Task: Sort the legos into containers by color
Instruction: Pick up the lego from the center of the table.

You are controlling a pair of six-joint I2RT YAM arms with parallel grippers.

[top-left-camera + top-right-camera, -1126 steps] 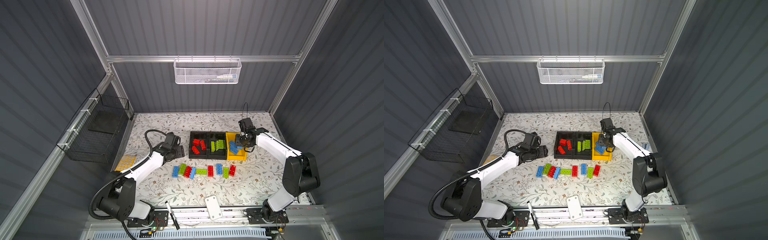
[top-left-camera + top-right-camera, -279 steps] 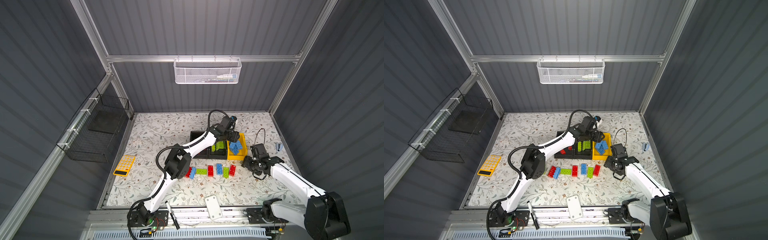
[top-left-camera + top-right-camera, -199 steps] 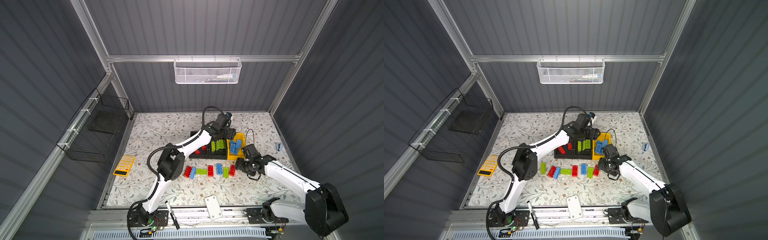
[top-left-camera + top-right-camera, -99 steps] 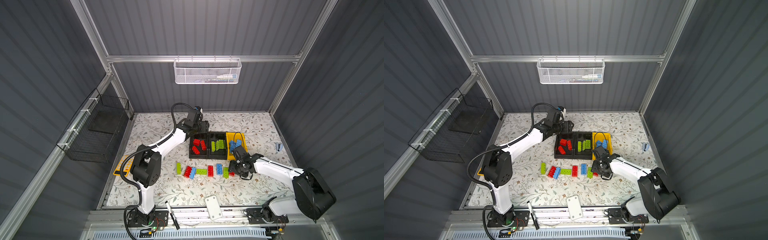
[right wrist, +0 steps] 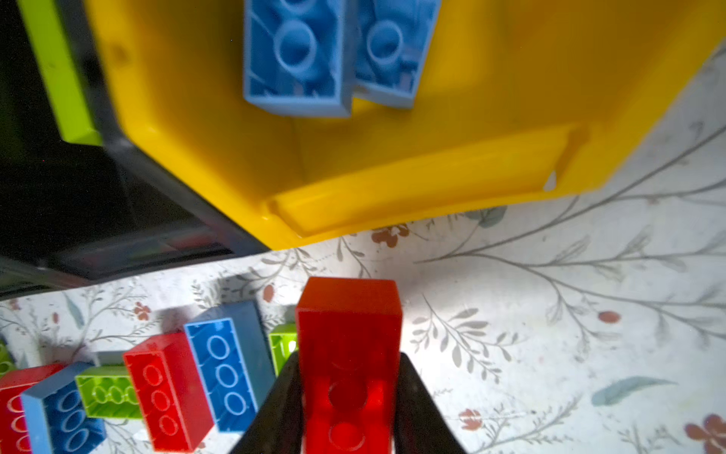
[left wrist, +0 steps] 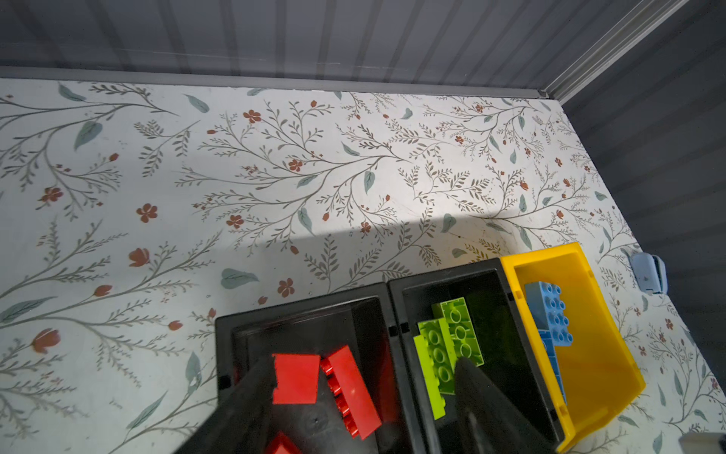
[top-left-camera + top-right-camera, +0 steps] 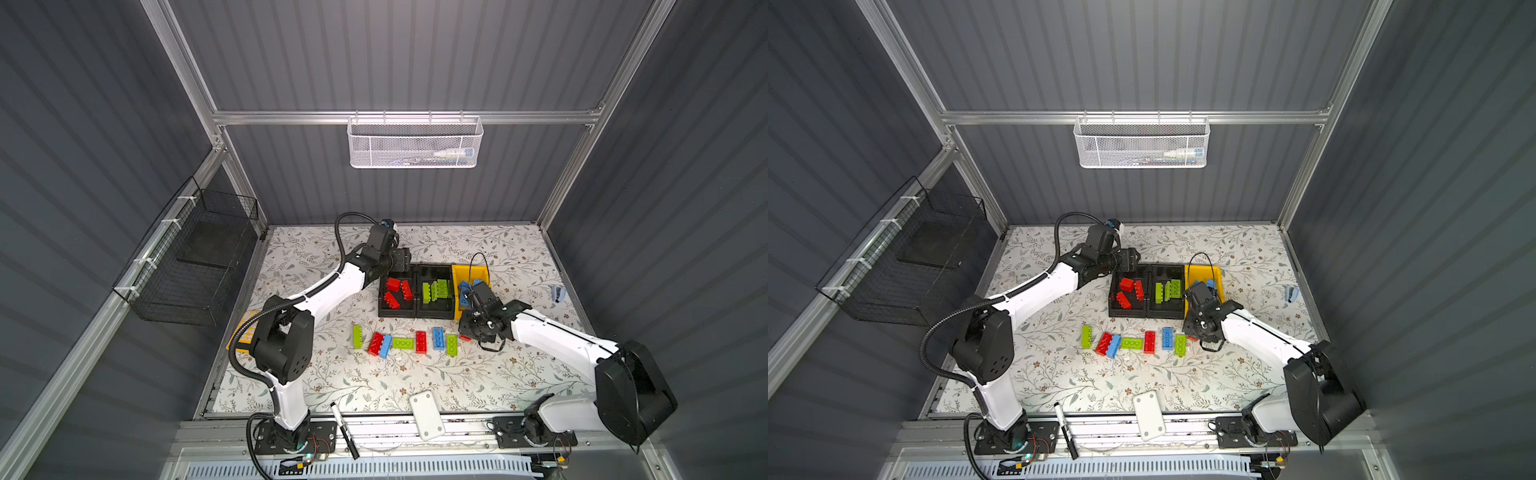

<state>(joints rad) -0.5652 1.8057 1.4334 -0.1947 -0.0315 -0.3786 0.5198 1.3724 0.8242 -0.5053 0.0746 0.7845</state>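
Three small open-top plastic bins stand side by side just right of centre in both top views: a black bin holding red studded bricks, a second black bin holding lime green bricks, and a bright yellow bin holding light blue bricks. Below them in the frame, seven loose bricks of all three colours lie in a line on the floral tabletop. At that line's right end the right gripper is clenched on one red brick near the yellow bin's low front, while the left gripper hangs released at the upper left corner of the first black bin.
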